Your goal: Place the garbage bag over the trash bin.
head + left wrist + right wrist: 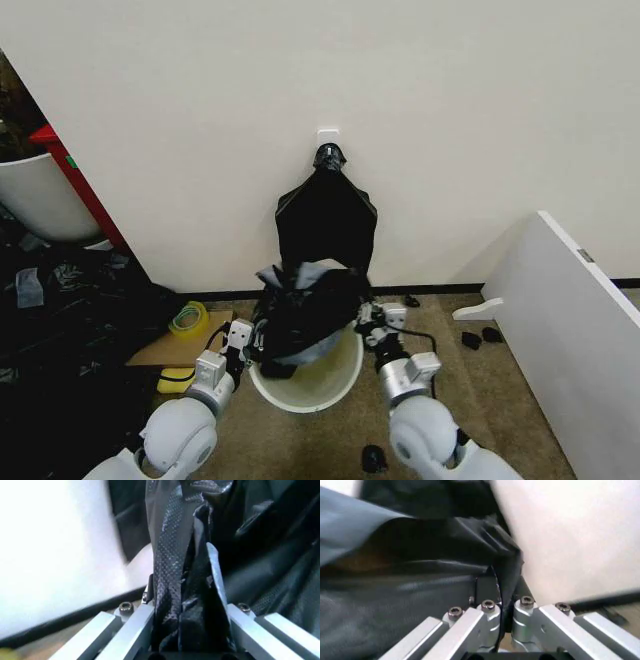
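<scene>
The trash bin [318, 385], round and cream-white, stands on the floor just in front of me. The garbage bag [305, 308], glossy black and wrinkled, hangs bunched over the bin's far rim and mouth, stretched between both grippers. My left gripper [246, 338] is shut on the bag's left edge beside the rim. In the left wrist view the garbage bag [175, 573] runs up between the fingers [135, 626]. My right gripper [368, 322] is shut on the right edge. The right wrist view has a fold of the garbage bag [445, 540] pinched in the right gripper [505, 592].
A fan-shaped bunch of black bags [326, 215] hangs on the wall behind the bin. At the left are a white tub with a red frame [35, 195], black sheeting [60, 320] and a yellow tape roll [188, 318]. A white board [575, 325] leans at the right.
</scene>
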Available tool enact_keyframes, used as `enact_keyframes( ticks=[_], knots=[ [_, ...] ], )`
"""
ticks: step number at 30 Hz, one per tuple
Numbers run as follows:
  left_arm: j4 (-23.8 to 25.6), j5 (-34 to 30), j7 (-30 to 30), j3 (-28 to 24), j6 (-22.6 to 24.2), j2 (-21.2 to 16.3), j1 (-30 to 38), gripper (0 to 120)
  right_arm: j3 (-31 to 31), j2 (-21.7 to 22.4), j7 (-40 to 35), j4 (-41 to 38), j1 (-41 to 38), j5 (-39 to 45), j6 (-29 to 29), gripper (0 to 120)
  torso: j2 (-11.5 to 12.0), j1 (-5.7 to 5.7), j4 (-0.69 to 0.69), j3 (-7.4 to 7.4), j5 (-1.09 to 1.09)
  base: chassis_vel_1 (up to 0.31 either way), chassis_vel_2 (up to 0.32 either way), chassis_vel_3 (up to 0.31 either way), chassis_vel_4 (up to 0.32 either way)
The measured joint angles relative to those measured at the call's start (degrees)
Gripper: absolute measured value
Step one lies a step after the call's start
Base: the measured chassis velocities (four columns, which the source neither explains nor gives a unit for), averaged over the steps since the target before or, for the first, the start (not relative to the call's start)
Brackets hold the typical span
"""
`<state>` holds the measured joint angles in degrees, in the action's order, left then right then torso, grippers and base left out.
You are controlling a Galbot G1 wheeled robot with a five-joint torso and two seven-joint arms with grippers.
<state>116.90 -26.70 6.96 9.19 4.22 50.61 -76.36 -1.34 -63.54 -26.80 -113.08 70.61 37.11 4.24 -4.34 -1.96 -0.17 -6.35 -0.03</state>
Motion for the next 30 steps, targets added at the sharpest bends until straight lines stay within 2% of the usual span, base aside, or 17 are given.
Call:
enact_keyframes(
  ticks=[4,7,12,18,27,30],
  knots=[
    [-0.28,-1.76,-2.47,3.52,-2.89,0.36,-0.23,1,-2.01,1.02,-0.58,-0.88,1.69,2.77,-1.64,0,0.0,0.0,0.02,0.0,0.01,0.0,0.0,0.0,0.0],
    [-0.19,-4.9,-2.74,6.63,-3.09,0.71,-0.14,1,-2.63,2.02,-0.69,-2.47,3.95,3.38,-2.62,0,0.0,0.0,0.04,0.0,-0.01,0.0,0.0,0.0,0.0],
    [1.06,-12.51,-1.4,10.07,-1.09,1.73,0.77,1,0.24,2.95,-0.72,-6.11,8.56,1.48,-3.63,0,0.0,0.0,0.03,0.0,0.0,0.0,0.0,0.0,0.0],
    [2.74,-20.14,1.56,10.33,2.21,3.61,1.58,1,5.79,2.03,0.9,-9.76,12.76,-0.73,-5.38,0,0.0,0.01,0.02,0.01,-0.02,0.0,0.0,0.0,0.0],
    [2.81,-27.38,6.73,12.26,5.6,5.25,2.88,1,6.73,0.25,1.95,-5.29,11.39,-1.73,-6.03,0,0.0,0.01,0.04,0.0,0.0,0.0,0.0,0.0,0.0],
    [1.79,-29.64,8.29,13.88,5.66,6.22,3.78,1,6.76,0.39,2.14,-6.72,12.21,0.77,-8.27,15,-0.01,0.0,0.03,0.0,-0.01,0.0,0.0,0.0,0.0]
  ],
)
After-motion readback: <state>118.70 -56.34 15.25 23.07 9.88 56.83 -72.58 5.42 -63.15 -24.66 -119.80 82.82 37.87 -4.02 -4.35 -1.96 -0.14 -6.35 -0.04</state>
